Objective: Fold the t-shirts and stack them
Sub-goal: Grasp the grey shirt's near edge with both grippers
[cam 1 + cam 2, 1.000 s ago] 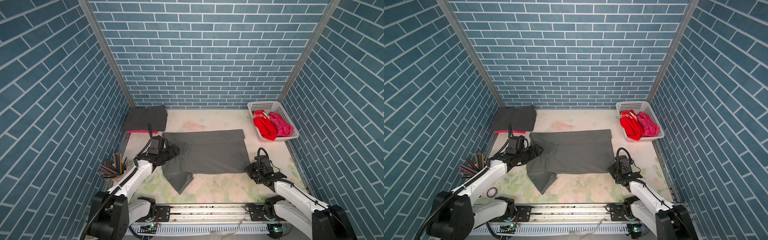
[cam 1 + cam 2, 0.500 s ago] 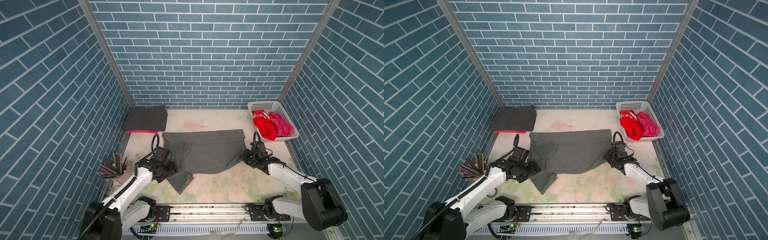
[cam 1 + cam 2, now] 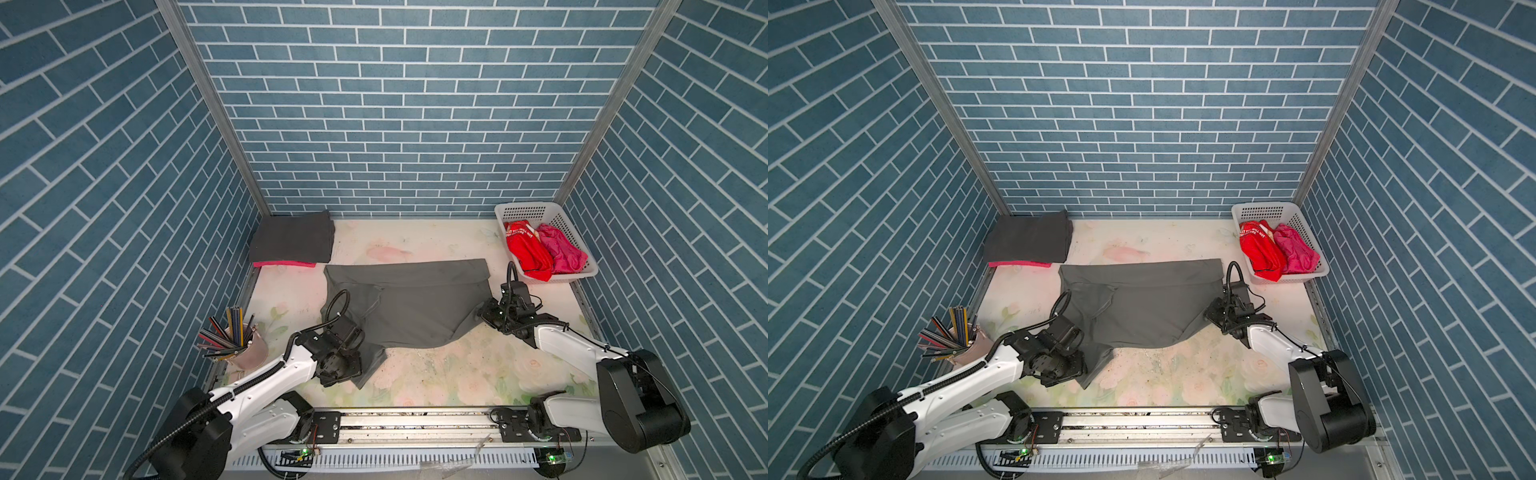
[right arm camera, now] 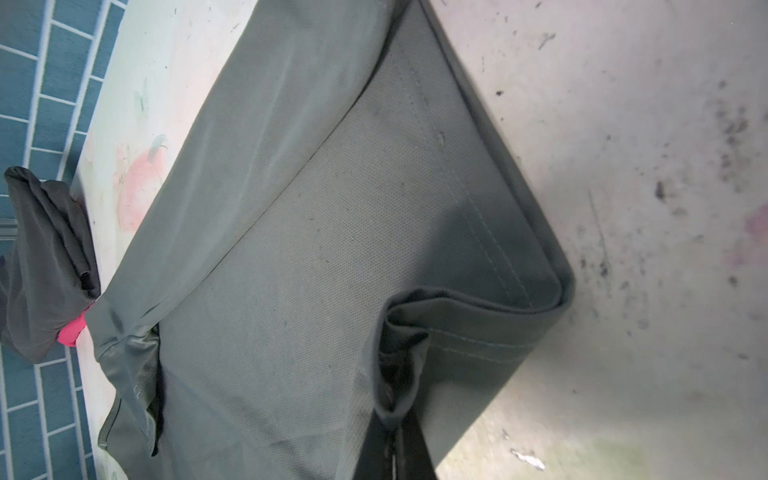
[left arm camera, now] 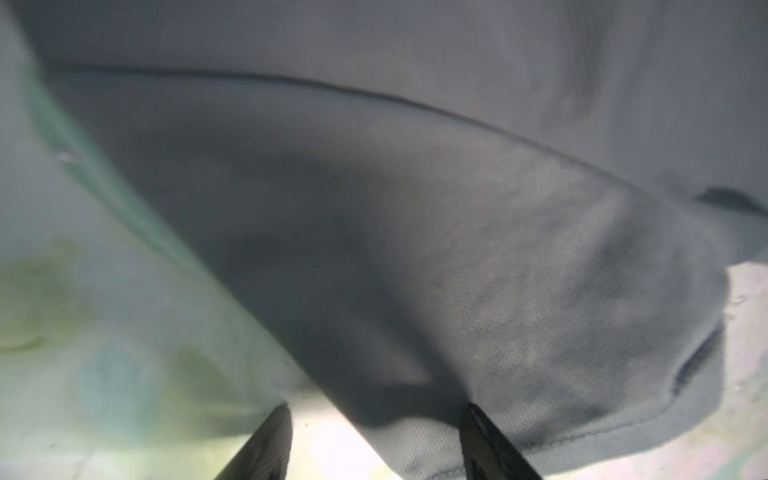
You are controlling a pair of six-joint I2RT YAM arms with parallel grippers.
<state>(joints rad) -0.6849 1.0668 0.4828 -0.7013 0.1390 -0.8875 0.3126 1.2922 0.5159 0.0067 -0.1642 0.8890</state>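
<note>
Right fingers dragged the pinched grey t-shirt corner inward (left fingers apart, straddling its sleeve).

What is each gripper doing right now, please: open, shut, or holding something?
Left gripper: open, with the sleeve edge of the grey t-shirt between its parted fingers.
Right gripper: shut, pinching the grey t-shirt's hem corner.

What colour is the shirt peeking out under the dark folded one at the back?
The bottom shirt is magenta-pink, clearest in a top view.
</note>
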